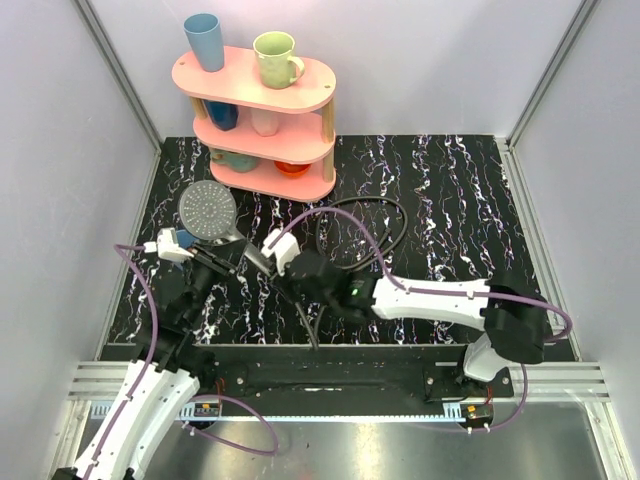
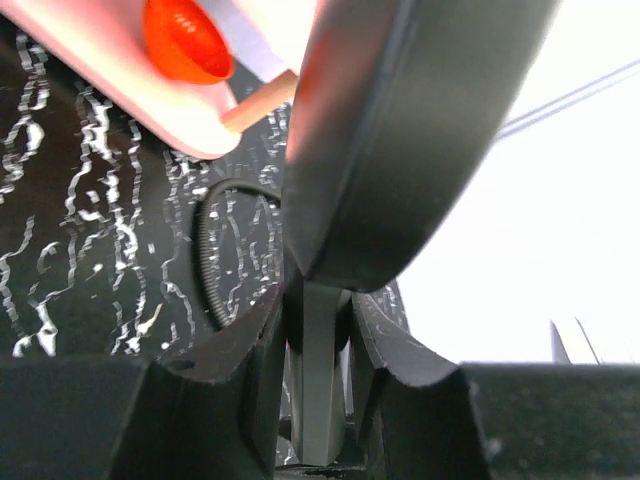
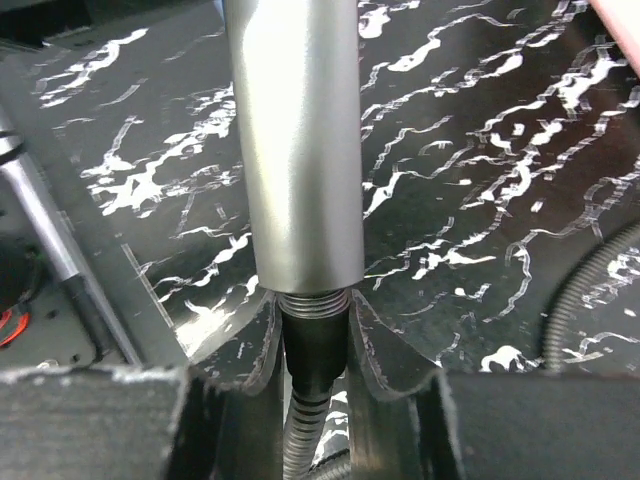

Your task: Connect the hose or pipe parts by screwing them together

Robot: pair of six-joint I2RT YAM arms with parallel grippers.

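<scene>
left pincer (image 2: 318, 325): clamped on shower head (image 2: 400, 130) | right pincer (image 3: 312, 322): clamped on hose (image 3: 312, 350) end | hose end in line with handle thread (image 3: 312, 302), touching

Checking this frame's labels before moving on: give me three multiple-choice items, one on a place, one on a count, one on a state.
1. Where is the shower head?
A) just in front of the pink shelf
B) on the shelf's top tier
C) at the far right of the scene

2. How many cups stand on the shelf's top tier?
A) one
B) two
C) four

3. What does the right end effector hold?
A) nothing, jaws wide apart
B) a cup
C) the black hose by its end, at the shower head's threaded handle

Answers:
1. A, its grey face sits right before the shelf's lowest tier.
2. B, a blue cup and a green mug.
3. C, the fingers clamp the hose connector under the bare thread.
</scene>
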